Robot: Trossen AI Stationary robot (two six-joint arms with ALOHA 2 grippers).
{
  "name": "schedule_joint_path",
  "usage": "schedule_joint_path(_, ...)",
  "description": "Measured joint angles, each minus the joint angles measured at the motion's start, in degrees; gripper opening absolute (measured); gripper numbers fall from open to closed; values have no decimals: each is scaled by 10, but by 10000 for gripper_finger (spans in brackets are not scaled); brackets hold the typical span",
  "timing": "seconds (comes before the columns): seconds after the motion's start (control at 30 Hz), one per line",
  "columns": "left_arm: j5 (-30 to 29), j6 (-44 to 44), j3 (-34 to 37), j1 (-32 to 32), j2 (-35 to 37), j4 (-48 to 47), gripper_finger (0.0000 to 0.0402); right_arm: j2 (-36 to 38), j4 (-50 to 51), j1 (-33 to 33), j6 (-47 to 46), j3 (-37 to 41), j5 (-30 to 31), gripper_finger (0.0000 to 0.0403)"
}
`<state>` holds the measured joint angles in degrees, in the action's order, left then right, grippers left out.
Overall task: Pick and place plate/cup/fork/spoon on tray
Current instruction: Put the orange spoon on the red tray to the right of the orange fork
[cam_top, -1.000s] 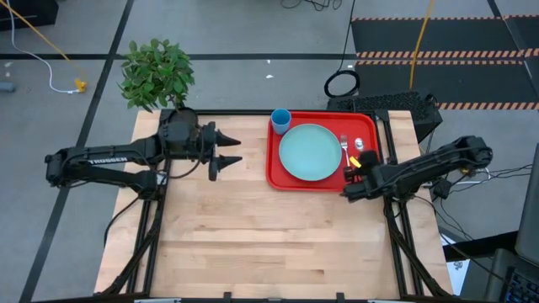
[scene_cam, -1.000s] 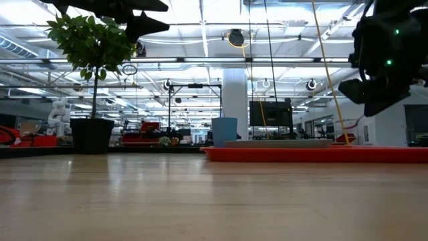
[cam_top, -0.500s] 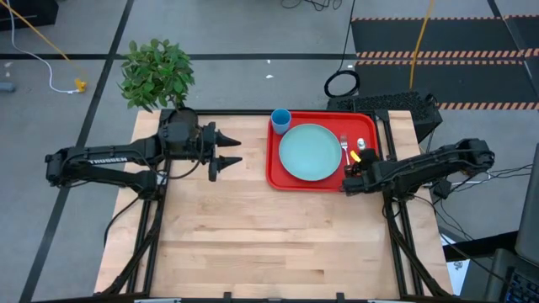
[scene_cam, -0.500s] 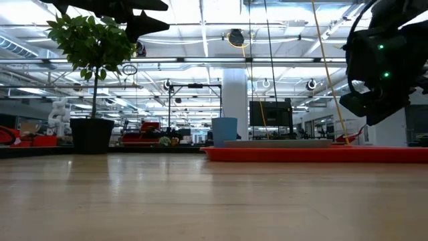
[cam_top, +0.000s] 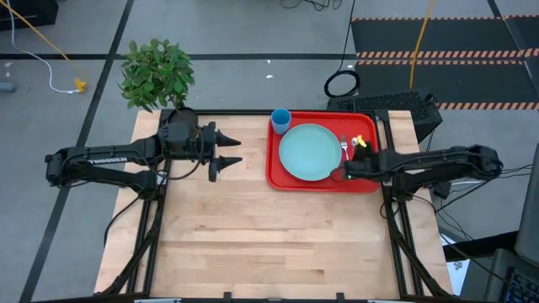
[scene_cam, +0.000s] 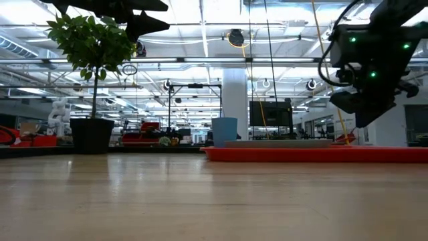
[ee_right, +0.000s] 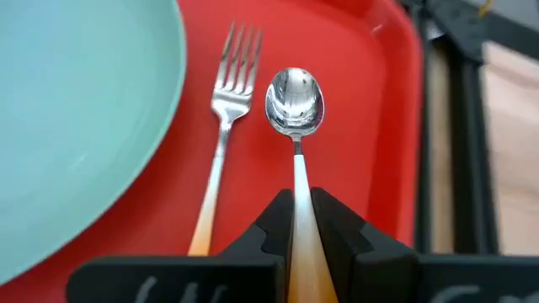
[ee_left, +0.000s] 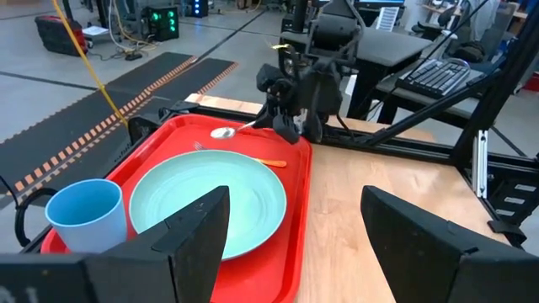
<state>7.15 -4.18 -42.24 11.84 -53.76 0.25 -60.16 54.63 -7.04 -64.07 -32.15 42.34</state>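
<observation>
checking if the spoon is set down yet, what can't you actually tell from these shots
- Spoon handle end: in the right wrist view the picture's bottom edge cuts it off.
- Whether the spoon bowl touches the tray: not clear in any view.
- Fork handle end: hidden behind the right gripper's finger in the right wrist view.
- Cutlery in the low view: hidden behind the tray rim.
</observation>
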Motion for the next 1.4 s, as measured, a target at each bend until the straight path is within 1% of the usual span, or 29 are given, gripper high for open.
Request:
schedule_joint_path(0.1, 0, 0, 0, 0, 0, 0, 271, 1, -43, -30, 57, 13, -23, 18)
schedule_joint_path(0.23, 0, 7, 0, 0, 0, 0, 271, 4, -88, -67, 101, 37, -38, 18)
schedule_joint_path(0.43, 0, 11, 0, 0, 0, 0, 271, 17, -143, -107, 148, 67, -48, 19)
schedule_joint_path(0.53, 0, 14, 0, 0, 0, 0, 271, 26, -168, -120, 165, 83, -64, 20)
schedule_joint_path(0.83, 0, 15, 0, 0, 0, 0, 271, 37, -199, -131, 164, 120, -110, 18)
schedule_joint_path(1.4, 0, 12, 0, 0, 0, 0, 271, 37, -199, -131, 160, 129, -111, 20)
